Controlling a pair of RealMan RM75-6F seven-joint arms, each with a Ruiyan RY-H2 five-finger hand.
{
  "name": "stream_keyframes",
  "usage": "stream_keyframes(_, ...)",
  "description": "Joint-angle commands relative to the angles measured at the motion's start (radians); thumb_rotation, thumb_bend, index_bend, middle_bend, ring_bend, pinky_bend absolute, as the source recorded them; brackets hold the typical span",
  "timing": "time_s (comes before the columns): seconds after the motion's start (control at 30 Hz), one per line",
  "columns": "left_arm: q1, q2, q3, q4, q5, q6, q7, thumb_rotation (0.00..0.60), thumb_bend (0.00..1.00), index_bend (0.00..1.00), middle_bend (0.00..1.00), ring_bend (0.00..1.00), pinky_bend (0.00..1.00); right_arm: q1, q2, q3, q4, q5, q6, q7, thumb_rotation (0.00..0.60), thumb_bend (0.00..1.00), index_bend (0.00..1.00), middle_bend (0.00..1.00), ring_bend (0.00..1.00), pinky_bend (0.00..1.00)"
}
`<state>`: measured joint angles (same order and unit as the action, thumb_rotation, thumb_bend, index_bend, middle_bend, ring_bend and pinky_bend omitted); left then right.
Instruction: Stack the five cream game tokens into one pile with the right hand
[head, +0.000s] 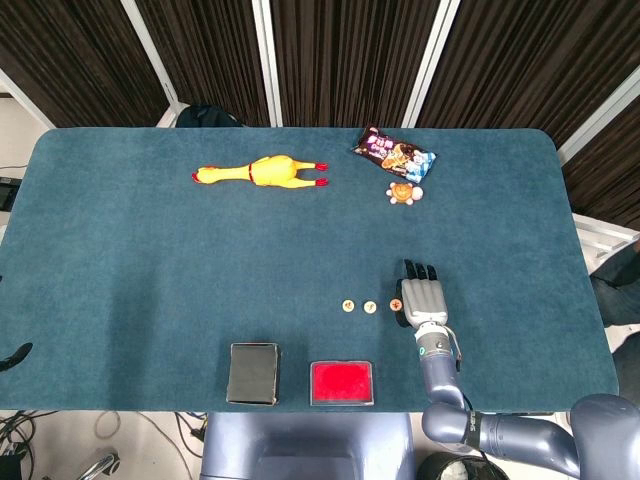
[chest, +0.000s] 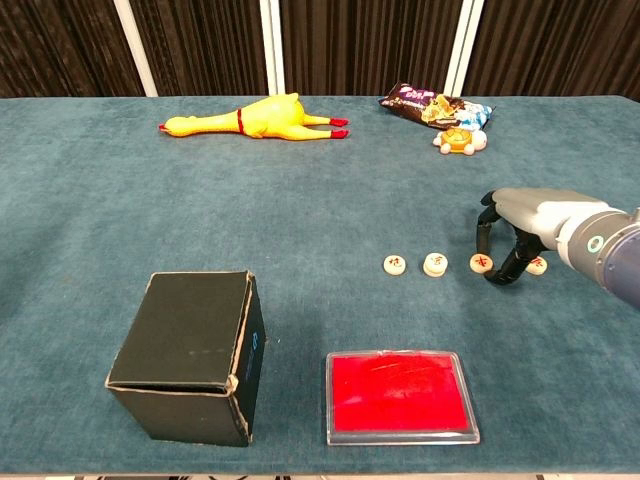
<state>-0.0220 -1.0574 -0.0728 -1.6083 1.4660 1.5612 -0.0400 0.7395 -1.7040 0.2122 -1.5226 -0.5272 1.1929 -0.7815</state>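
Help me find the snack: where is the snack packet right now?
The snack packet lies at the table's far edge, right of centre in the head view, just behind a small orange toy and right of the rubber chicken.

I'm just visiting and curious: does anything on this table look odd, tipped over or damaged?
Mostly tidy. The black box has a scuffed, peeling corner, and the rubber chicken lies on its side. The task names five cream tokens, and all five show in the chest view; two are stacked.
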Motion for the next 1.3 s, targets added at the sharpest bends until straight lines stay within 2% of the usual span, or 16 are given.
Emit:
stream_keyframes(0.03, 0.0, 0.0, 0.0, -0.001, 0.001, 0.001, 0.0, 0.6, 0.12, 0.14, 0.0, 0.0, 0.03, 0.001, 0.0, 0.002, 0.0, 0.001, -0.001, -0.001, 0.6, 0.39, 0.49, 0.0, 0.0, 0.0)
stream_keyframes(0.4, 0.0, 0.001, 0.0, -0.001, -0.002, -0.001, -0.004, 0.6, 0.12, 0.14, 0.0, 0.0, 0.03, 0.004, 0.005, 0.015, -0.009, -0.003, 0.001, -0.002, 0.6, 0.39, 0.52, 0.0, 0.0, 0.0)
stream_keyframes(0.83, 0.001, 0.001, 0.001, -0.004, 0.002, 0.001, -0.002, 0.6, 0.12, 0.14, 0.0, 0.0, 0.03, 0.036, 0.074, 0.047, -0.152, -0.002, 0.021, -0.052, 0.6, 0.39, 0.52, 0.0, 0.0, 0.0)
stream_keyframes(1.03, 0.001, 0.001, 0.001, -0.005, 0.004, 0.002, -0.001, 0.6, 0.12, 0.14, 0.0, 0.0, 0.03, 0.061, 0.059, 0.045, -0.178, 0.009, 0.026, -0.078, 0.6, 0.39, 0.52, 0.0, 0.0, 0.0)
stream_keyframes(1.3, 0.0, 0.002, 0.0, -0.002, 0.002, 0.002, -0.004, 0.6, 0.12, 0.14, 0.0, 0.0, 0.03, 0.083, 0.026, 0.042, -0.156, 0.026, 0.032, -0.089, 0.6, 0.39, 0.52, 0.0, 0.0, 0.0)
